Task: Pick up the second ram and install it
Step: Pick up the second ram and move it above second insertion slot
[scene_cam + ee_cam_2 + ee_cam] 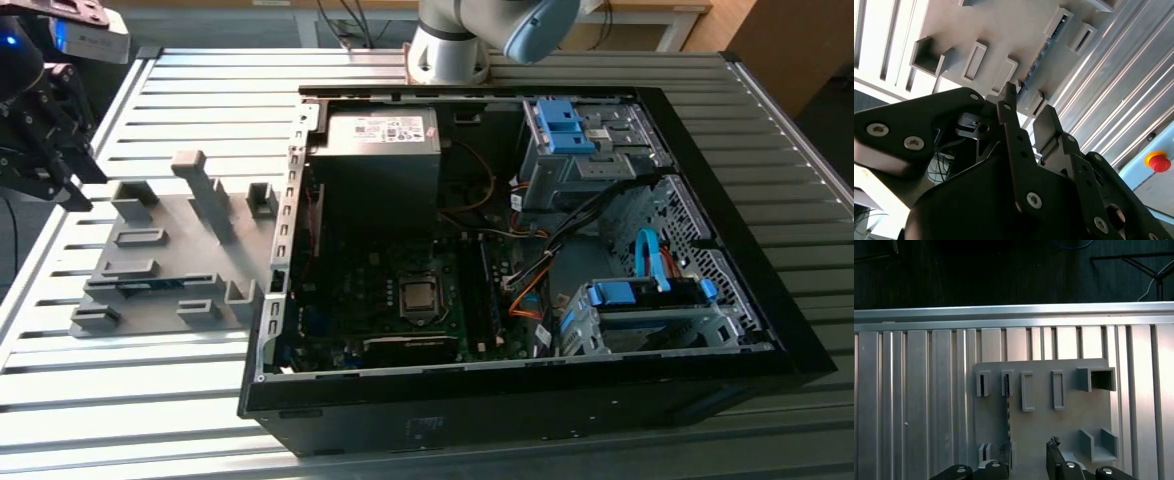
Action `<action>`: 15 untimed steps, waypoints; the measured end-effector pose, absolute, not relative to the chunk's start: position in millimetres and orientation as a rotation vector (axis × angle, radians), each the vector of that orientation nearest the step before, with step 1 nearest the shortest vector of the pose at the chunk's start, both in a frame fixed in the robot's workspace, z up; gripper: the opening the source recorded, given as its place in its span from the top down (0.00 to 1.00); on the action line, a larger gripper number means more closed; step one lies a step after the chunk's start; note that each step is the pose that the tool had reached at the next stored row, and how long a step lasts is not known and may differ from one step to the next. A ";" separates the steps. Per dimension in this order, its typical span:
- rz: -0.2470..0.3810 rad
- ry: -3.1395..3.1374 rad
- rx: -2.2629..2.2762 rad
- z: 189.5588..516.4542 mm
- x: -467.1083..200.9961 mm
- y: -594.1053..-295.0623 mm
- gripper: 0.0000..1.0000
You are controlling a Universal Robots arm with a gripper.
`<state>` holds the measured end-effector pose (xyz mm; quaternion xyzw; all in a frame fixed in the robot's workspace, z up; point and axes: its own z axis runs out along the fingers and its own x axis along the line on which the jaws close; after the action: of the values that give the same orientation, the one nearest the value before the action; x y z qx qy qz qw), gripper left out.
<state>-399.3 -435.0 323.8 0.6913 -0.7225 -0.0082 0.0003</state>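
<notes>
The ram (134, 287) is seated on edge in the grey plate (174, 250), well apart from the gripper (70, 185) and at about five o'clock from it in the exterior view. In both wrist views the stick (1007, 412) is seen edge-on as a thin blue-green strip (1041, 52) bridging two small holders beyond the fingertips. The gripper (1026, 117) is spread, and nothing is pinched between its two black fingers (1006, 107).

One ram is counted on the plate (1069, 430). In the first wrist view, four narrow rectangular sockets are seen in a row, with two wider open brackets beside them. The plate is matt grey, with blocky raised posts.

One open black case (534, 400) is placed at three o'clock of the plate. Inside it are seen one boxy power supply (380, 135), one square metal processor (418, 295) on a dark board, and two bright blue clips (561, 125).

The table (134, 400) is made of ribbed, shiny aluminium slats.
</notes>
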 end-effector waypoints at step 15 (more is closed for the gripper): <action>-0.013 -2.275 2.178 306.1 -400.6 -437.1 0.59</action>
<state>-400.6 -437.1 306.1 0.6914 -0.7224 -0.0042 -0.0041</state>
